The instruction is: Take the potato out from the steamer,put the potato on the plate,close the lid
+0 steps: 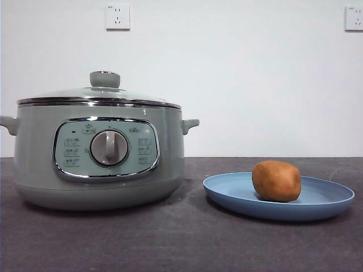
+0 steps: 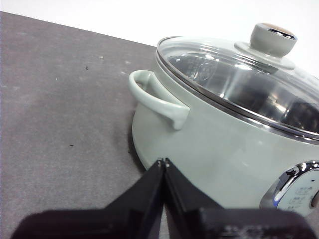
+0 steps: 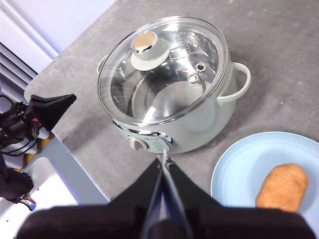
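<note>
the potato [image 1: 277, 181] lay on the plate [image 1: 317, 207], orange-brown, resting on the plate's floor a bit left of centre in the front view. plate sat on the grey bench [image 1: 170, 238] just beside the steamer [image 1: 34, 164], on the side of its right handle, not touching it. the lid [image 1: 62, 94] was on the steamer, chrome rim seated level all round, green knob up. through the glass the right wrist view showed the steel inner pot w/ nothing in it.

left gripper [image 2: 163, 162] hung low by the steamer's wall, near the side handle [image 2: 154, 99], jaws clenched tip to tip on nothing. right gripper [image 3: 164, 162] was up high over the bench edge, looking down on the steamer's dial side, w/ the plate and potato off to one side; its jaws were also pressed together, holding nothing. in the right wrist view a black wedge, apparently the other arm's gripper, showed beside the steamer. neither gripper showed in the front view. two wall sockets [image 1: 117, 17] sat on the white wall behind.
</note>
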You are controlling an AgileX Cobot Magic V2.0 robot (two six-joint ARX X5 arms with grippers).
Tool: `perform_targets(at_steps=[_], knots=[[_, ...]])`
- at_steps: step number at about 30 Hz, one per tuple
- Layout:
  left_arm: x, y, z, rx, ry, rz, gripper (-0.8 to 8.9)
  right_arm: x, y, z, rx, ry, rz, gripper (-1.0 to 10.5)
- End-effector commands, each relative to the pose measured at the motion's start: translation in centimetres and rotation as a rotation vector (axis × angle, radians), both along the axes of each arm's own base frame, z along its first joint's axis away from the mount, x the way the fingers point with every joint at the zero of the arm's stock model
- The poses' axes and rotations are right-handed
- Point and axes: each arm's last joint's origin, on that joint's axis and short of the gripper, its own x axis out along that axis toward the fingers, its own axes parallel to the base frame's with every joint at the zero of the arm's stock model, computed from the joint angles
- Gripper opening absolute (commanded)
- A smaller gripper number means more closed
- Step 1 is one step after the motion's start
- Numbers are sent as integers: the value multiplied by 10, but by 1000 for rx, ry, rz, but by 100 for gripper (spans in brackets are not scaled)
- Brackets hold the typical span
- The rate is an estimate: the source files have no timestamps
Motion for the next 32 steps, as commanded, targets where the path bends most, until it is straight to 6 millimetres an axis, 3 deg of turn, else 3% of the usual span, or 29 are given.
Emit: perform_targets(at_steps=[1,14,17,22,25,32], knots=[[0,0,-4,-2,8,4,-4,0,0,-1,-3,-5,5,-2],[0,0,-4,-2,8,4,-4,0,0,-1,-5,2,5,-2],[0,0,-4,-2,8,4,-4,-1,-2,-1,-73,-90,35,-1],[0,0,-4,-2,8,4,-4,-11,-28,-1,-191,-203,-213,-1],[0,0,-4,-2,8,4,-4,-24,-44,-16,-149,-266,-293,-1],[0,0,-4,-2,8,3,-4,-53,-74,-86,-99,-380,-491,-1]])
